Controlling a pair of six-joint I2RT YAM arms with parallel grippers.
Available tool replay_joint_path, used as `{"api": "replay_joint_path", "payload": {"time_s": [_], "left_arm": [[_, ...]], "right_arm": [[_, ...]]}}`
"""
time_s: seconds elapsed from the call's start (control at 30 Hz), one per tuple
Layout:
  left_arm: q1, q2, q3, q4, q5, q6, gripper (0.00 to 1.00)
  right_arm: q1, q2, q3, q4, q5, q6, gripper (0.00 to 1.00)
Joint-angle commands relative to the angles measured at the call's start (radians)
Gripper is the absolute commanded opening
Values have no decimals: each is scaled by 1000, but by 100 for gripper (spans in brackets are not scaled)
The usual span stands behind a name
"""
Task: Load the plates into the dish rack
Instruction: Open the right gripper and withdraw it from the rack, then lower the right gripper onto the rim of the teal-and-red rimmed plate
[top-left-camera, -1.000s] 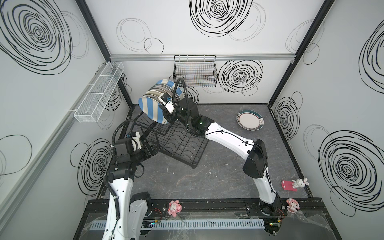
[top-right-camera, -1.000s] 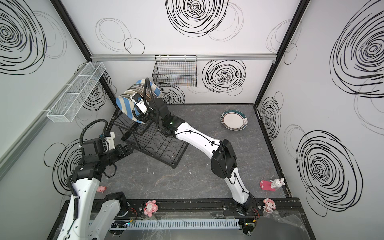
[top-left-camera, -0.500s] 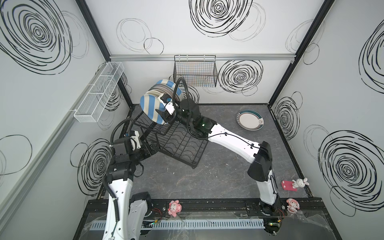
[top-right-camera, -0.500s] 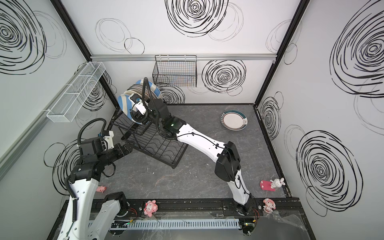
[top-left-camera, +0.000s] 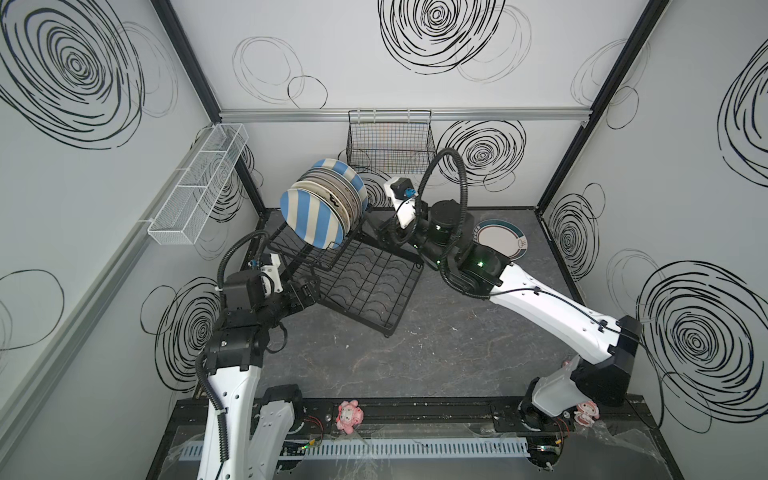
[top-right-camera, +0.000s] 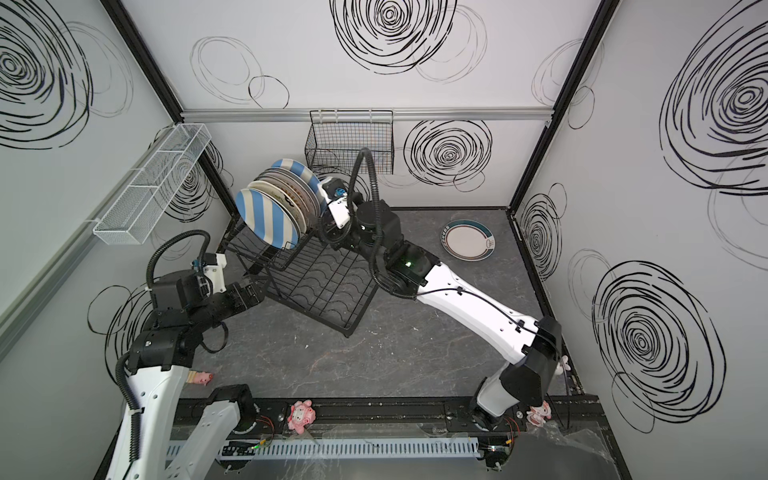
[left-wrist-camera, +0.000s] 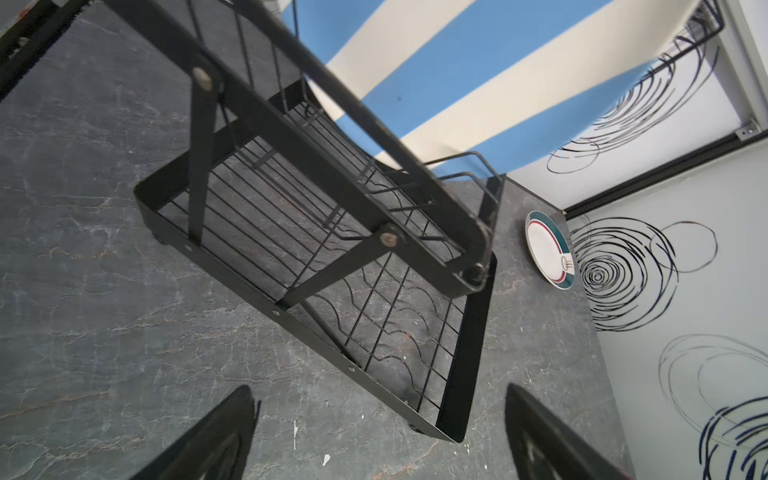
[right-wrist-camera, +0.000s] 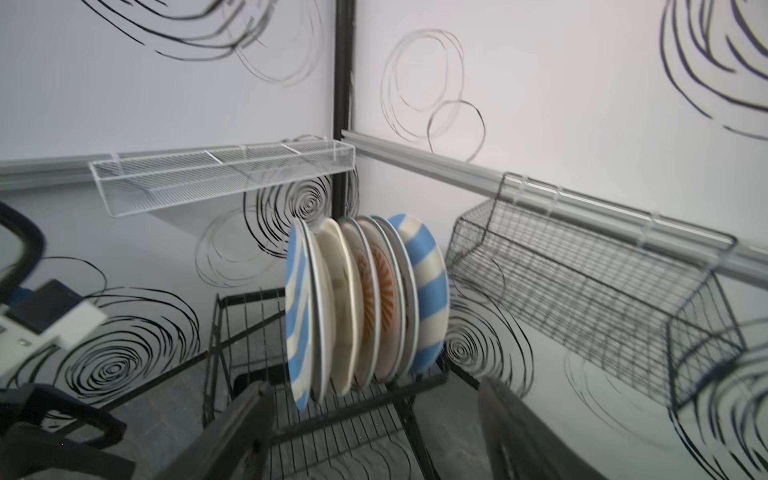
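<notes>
Plates (top-left-camera: 322, 208) stand on edge in a tight row on the dish rack's (top-left-camera: 374, 291) raised tier, centre-left in both top views. The end plates are blue-striped, with an orange sunburst mid-row. One teal-rim plate (top-left-camera: 500, 245) lies flat on the table (top-left-camera: 415, 353), right of centre. Lower grid open. Right gripper (right-wrist-camera: 374, 384) jaws apart, empty, near the row. Left gripper (left-wrist-camera: 378, 390) spread, empty, by the rack's corner.

The front plate (top-left-camera: 309, 220) is showing blue and cream stripes, the lone plate (top-left-camera: 505, 243) a teal rim, the rack (top-left-camera: 365, 282) black wire.
</notes>
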Motion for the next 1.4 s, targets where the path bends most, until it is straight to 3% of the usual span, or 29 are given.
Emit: {"api": "replay_joint_path", "payload": {"time_s": [0.0, 0.17, 0.33, 0.47, 0.57, 0.73, 0.93, 1.37], "left_arm": [[-96, -8, 38, 13, -61, -54, 96], [-334, -11, 19, 96, -165, -109, 96], [-555, 9, -14, 185, -304, -155, 96], [-706, 54, -78, 319, -347, -176, 96], [-767, 97, -113, 405, -341, -173, 96], [-830, 127, -131, 480, -372, -173, 96], [-838, 165, -150, 521, -370, -170, 96], [-806, 222, -175, 574, -308, -155, 96]], "right_arm": [[-144, -96, -146, -74, 40, 131, 81], [-449, -206, -393, -143, -38, 250, 84], [-714, -168, -516, -151, -113, 289, 85], [-836, -41, -505, -77, -224, 312, 86], [-869, 78, -420, -87, -254, 309, 87], [-906, 277, -232, -147, -298, 305, 88], [-914, 463, -57, -238, -363, 318, 88], [-911, 568, -44, -189, -403, 334, 87]]}}
